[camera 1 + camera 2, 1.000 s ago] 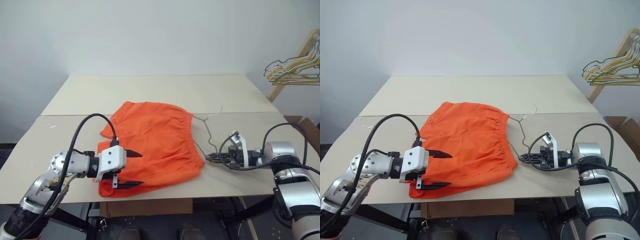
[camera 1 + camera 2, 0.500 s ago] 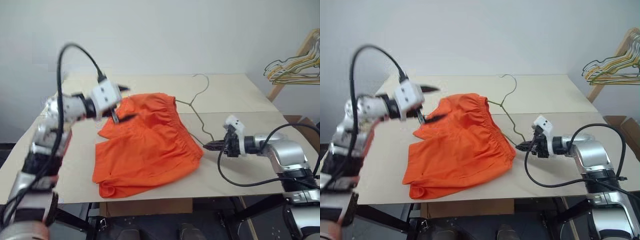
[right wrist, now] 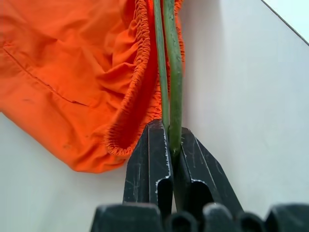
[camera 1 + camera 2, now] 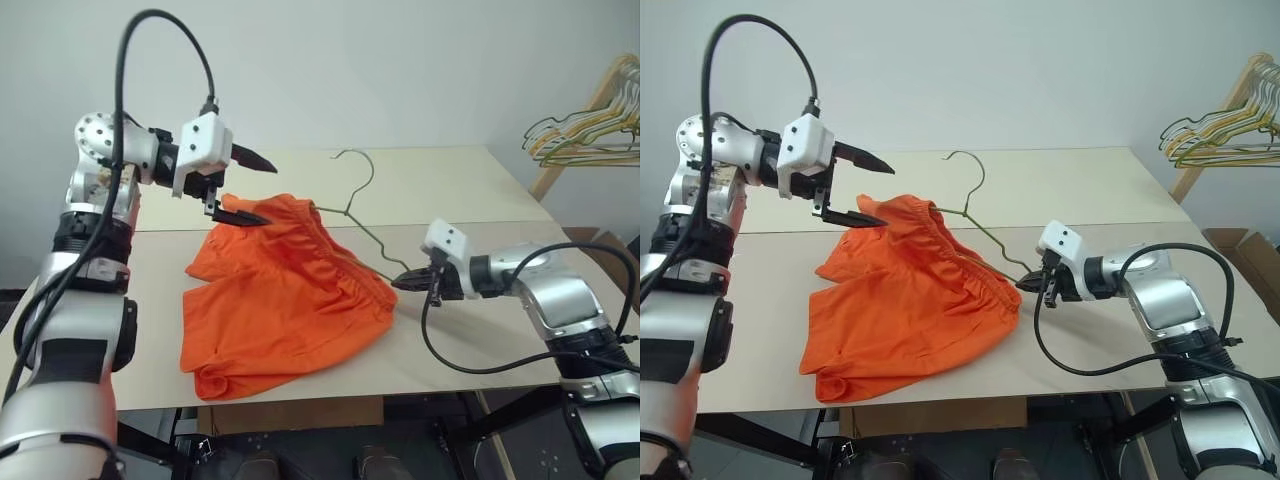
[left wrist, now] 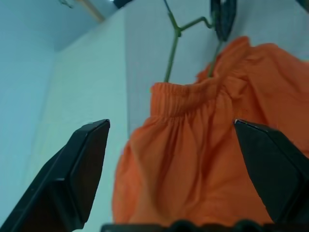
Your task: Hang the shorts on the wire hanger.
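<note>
My right hand (image 4: 398,284) pinches wire hanger (image 4: 360,215) inside orange shorts (image 4: 285,305); left hand (image 4: 255,188) open. Lift slow, keep hanger level w/ waistband.

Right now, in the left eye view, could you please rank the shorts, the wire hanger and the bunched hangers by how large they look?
1. The shorts.
2. The wire hanger, partly hidden in the shorts.
3. The bunched hangers, which stand farther away and are cut off at the edge, so their rank is unsure.
</note>
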